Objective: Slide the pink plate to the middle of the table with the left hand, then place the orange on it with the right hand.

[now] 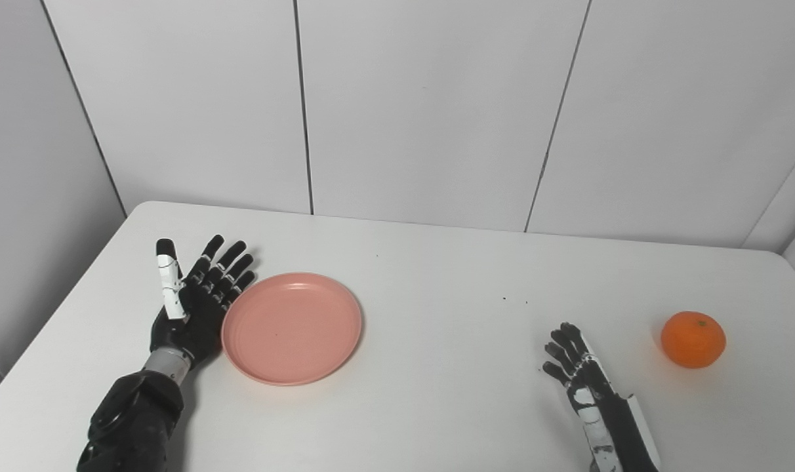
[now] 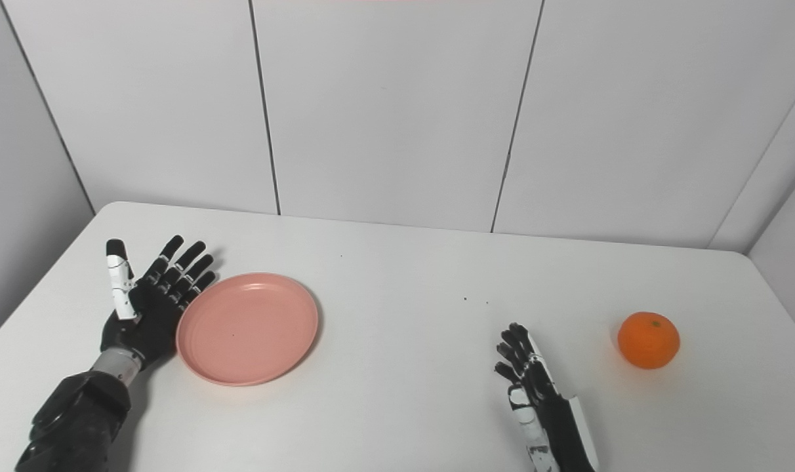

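Left hand (image 1: 197, 305): fingers spread wide, holding nothing, palm side against the plate's left rim.
Pink plate (image 1: 291, 328): flat on the white table (image 1: 437, 275), left of centre, immediately right of the left hand.
Push direction: judged rightward, toward the table's middle; the left hand is the nearer one.
Right hand (image 1: 578, 370): fingers loosely parted, holding nothing.
Orange (image 1: 693, 339): on the table, near the right hand, to its right and apart from it.
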Available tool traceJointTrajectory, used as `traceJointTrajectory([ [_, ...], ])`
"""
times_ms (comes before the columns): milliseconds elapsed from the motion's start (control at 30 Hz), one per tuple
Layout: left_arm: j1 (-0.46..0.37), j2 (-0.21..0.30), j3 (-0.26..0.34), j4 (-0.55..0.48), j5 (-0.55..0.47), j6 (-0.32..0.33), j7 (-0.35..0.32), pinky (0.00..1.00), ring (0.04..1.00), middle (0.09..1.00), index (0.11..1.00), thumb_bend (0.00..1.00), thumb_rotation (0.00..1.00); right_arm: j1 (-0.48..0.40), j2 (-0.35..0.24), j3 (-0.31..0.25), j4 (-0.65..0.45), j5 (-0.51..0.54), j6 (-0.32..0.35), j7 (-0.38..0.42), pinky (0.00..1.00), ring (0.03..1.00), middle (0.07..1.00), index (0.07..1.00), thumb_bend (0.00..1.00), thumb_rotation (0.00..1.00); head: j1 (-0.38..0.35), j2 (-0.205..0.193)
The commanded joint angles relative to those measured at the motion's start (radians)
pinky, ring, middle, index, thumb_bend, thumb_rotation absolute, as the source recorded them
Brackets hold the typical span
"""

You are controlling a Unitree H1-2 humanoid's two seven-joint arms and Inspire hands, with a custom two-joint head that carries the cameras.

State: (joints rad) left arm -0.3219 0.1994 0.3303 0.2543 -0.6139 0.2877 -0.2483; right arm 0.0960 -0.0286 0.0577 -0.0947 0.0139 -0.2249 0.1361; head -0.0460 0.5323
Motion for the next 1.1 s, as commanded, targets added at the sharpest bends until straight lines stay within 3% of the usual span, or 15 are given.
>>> traceJointTrajectory([
  [0,-0.004,-0.011,-0.006,-0.014,-0.010,0.032,0.012,0.98,0.932,0.905,0.962,0.87,0.95,0.079,0.039,0.028,0.077,0.003,0.013,-0.013,0.88,0.915,0.937,0.944,0.85,0.94,0.001,0.002],
  [300,0.000,-0.072,-0.012,-0.024,0.015,0.030,0.066,0.95,0.908,0.881,0.931,0.85,0.94,0.084,0.043,0.031,0.062,-0.015,0.018,-0.017,0.88,0.916,0.938,0.949,0.86,0.97,-0.003,0.011],
  [900,0.021,-0.130,-0.071,-0.094,0.017,0.072,0.126,0.90,0.875,0.855,0.924,0.88,0.92,0.087,0.053,0.033,0.042,-0.028,0.030,-0.018,0.88,0.918,0.938,0.949,0.86,0.97,-0.018,0.026],
  [1067,0.025,-0.144,-0.085,-0.111,0.011,0.084,0.126,0.93,0.883,0.859,0.917,0.85,0.93,0.086,0.056,0.035,0.042,-0.033,0.027,-0.019,0.88,0.919,0.940,0.951,0.86,0.97,-0.020,0.028],
])
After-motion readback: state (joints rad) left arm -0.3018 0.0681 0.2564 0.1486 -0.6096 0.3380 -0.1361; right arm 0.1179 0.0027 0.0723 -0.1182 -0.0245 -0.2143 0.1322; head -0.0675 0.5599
